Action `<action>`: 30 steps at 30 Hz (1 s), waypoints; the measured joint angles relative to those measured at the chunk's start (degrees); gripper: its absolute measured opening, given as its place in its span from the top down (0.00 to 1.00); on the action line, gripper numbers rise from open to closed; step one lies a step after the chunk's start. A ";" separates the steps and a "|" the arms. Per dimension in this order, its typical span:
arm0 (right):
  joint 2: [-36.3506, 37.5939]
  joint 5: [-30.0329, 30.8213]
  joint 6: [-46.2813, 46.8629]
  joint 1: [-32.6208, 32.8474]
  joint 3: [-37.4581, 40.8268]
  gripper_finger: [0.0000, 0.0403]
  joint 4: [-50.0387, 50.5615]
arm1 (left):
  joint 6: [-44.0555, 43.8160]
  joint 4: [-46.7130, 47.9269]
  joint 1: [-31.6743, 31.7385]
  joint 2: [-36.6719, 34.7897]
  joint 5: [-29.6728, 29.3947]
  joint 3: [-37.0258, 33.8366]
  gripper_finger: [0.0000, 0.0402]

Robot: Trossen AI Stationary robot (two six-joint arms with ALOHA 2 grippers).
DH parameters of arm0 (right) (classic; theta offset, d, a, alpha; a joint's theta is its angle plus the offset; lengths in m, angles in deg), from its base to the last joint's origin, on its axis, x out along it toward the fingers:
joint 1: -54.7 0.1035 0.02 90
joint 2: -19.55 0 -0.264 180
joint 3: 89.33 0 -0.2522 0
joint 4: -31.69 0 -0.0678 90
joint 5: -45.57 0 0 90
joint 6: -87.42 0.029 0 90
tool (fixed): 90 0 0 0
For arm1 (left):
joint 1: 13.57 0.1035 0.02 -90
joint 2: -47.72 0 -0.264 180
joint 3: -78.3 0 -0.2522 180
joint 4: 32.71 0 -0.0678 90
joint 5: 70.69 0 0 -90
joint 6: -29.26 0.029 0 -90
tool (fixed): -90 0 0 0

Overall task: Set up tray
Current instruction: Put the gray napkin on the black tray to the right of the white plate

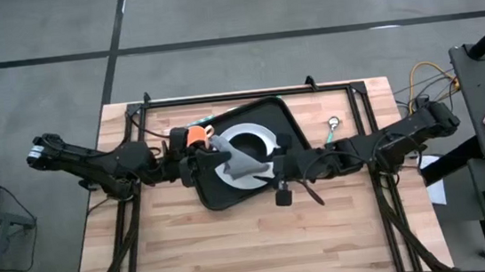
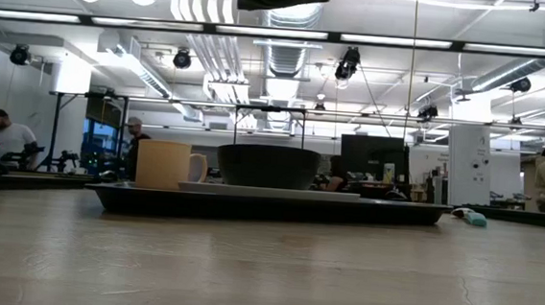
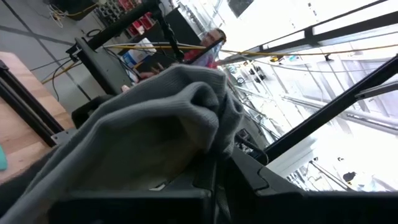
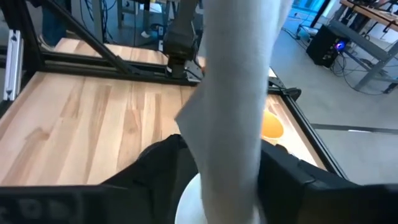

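One black tray [image 1: 287, 121] on the wooden table [image 1: 262, 241]. One round white plate [image 1: 256, 137] inside the tray. One dark bowl [image 2: 267, 167], seen from table height. One mug [image 2: 169, 164], orange from above, at the tray's left edge. One grey cloth [image 1: 243, 164] over the plate. One small utensil with a teal end [image 1: 333, 125] on the bare wood, right of the tray. Two dark arms, so two grippers: left gripper [image 1: 199, 162] and right gripper [image 1: 275, 176], both over the tray. At least three people in the room behind, seen from table height.
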 joint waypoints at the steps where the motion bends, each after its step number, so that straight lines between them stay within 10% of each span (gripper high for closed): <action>1: -0.01 -0.02 -0.13 0.00 0.01 0.59 0.08 | 0.62 -0.02 0.00 -0.13 0.42 0.00 1.00; 10: 0.44 -0.04 -0.26 0.00 0.01 0.95 -0.11 | 1.74 -0.48 0.09 -0.47 1.32 0.00 1.00; 18: 0.71 -0.02 -0.34 -0.15 0.05 0.98 0.34 | 6.28 -0.44 0.21 -0.50 1.30 0.00 0.97; 30: 10.08 -0.72 12.84 -3.46 0.13 0.98 14.85 | 18.47 16.09 4.44 -7.59 0.69 -0.02 0.49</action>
